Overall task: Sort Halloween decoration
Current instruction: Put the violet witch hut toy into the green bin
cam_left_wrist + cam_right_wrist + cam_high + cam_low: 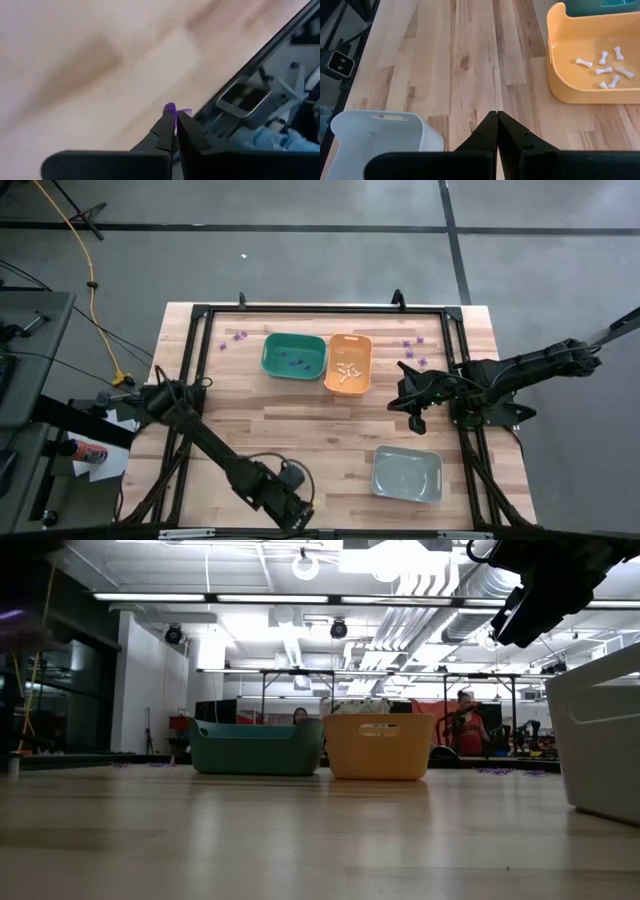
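The Halloween decoration is tiny trinkets. Purple ones lie loose near the table's far left and far right. More dark ones sit in the green bin, and whitish bones in the orange bin. My left gripper is at the table's near edge, shut on one purple trinket. My right gripper hangs shut and empty above the bare wood between the orange bin and the grey bin, and shows high up in the low view. My left gripper pinches a purple trinket between its two fingertips. Part of the trinket sticks out just past the tips. The blurred table top lies close behind it, and the trinket is held clear of the wood.
The green bin and orange bin stand side by side at the far middle. The grey bin sits near right and holds nothing that shows. A black frame rail runs around the table. Bare wood lies between the bins.
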### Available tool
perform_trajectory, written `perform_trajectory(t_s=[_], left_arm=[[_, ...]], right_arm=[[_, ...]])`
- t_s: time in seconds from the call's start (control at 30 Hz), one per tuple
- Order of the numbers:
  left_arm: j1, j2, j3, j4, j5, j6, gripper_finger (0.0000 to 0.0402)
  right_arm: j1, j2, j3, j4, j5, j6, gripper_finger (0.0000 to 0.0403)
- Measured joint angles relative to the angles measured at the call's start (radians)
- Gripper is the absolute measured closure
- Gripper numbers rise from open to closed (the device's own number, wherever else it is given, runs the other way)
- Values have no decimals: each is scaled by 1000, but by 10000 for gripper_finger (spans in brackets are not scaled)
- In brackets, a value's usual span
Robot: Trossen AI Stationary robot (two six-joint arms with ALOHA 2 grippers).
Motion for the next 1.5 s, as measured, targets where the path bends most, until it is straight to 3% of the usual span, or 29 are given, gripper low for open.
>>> perform_trajectory(t_s=[0.1, 0.3, 0.57, 0.7, 0.87, 1.0, 1.1, 1.23, 1.5], left_arm=[[44, -76, 0, -4, -60, 122, 401], [185, -271, 0, -79, -197, 523, 401], [386, -528, 1, -139, -407, 1165, 401], [490, -666, -79, -76, -374, 1352, 401], [603, -906, -404, 229, -193, 1437, 401], [686, -1056, -674, 566, -35, 1428, 401], [736, -1116, -797, 754, 82, 1374, 401], [769, -1148, -848, 824, 178, 1314, 401], [769, -1152, -848, 843, 189, 1300, 401]], right_arm=[[0, 0, 0, 1, 0, 0, 402], [0, 0, 0, 92, 0, 0, 402], [0, 0, 0, 503, 0, -100, 402], [-14, 0, 1, 751, 0, -174, 402], [-62, 0, 1, 927, 42, -183, 402], [-96, 2, 1, 935, 108, -172, 402], [-117, 26, 1, 940, 143, -117, 402], [-139, 80, 1, 968, 146, -73, 402], [-161, 151, 1, 982, 144, -37, 402]])
